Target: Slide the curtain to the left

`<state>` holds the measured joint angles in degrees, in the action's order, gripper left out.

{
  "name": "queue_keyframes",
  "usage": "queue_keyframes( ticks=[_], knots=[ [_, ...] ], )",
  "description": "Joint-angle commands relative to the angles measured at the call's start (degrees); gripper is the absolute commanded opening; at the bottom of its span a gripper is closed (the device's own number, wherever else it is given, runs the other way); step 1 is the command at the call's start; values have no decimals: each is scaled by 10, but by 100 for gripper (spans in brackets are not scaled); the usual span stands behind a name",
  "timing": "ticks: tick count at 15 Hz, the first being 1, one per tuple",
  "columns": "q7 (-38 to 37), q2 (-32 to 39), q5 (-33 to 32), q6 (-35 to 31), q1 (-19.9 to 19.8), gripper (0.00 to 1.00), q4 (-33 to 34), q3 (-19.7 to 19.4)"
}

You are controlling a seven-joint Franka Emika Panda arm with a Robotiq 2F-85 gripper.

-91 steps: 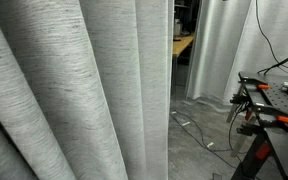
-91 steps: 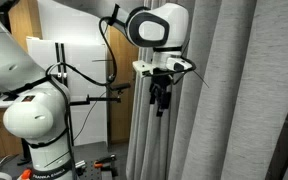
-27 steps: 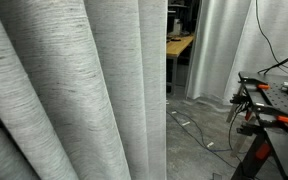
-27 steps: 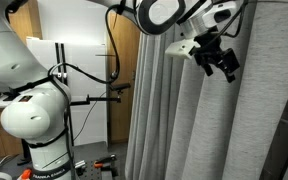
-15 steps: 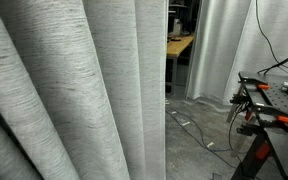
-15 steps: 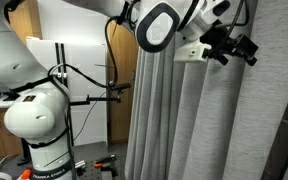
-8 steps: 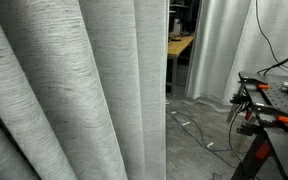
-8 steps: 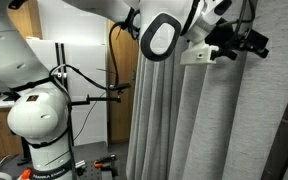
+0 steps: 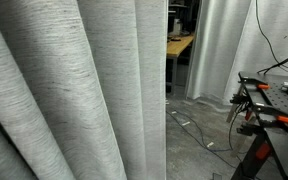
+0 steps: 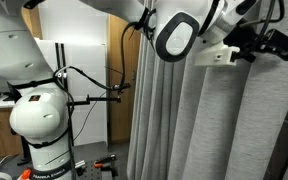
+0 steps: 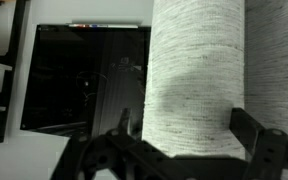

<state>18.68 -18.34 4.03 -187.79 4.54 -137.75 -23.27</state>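
The curtain (image 9: 74,90) (image 10: 214,120) is a huge light-grey streaked fabric with deep vertical folds; it fills most of an exterior view and hangs on the right in the exterior view with the arm. My gripper (image 10: 277,43) is stretched out high up against it, near the right edge. In the wrist view one round fold of the curtain (image 11: 194,60) stands between the two dark fingers of my gripper (image 11: 184,128), which is open and straddles that fold. Whether the fingers touch the fabric I cannot tell.
The white robot base (image 10: 39,120) stands beside a wooden door (image 10: 119,80). A black workbench with clamps (image 9: 269,100), pale sheer drapes (image 9: 219,50), a wooden desk (image 9: 181,45) and floor cables (image 9: 199,130) lie past the curtain's edge. A dark panel (image 11: 84,80) shows behind the fold.
My gripper has risen and swung right across the curtain, from beside its folds to far along them. The curtain's free edge has shifted slightly left since the oldest frame.
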Motion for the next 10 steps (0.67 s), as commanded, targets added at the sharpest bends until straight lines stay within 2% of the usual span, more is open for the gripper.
queue_keyframes(
  ticks=[1, 4, 6, 7, 10],
  knots=[
    [-5, 33, 7, 18, 20, 100, 37, -15],
    [-4, 45, 6, 21, 25, 97, 42, -14],
    [-4, 49, 6, 29, 30, 73, 45, -14],
    [-3, 51, 6, 33, 32, 71, 47, -14],
    [0, 54, 6, 42, 35, 47, 51, -15]
  ],
)
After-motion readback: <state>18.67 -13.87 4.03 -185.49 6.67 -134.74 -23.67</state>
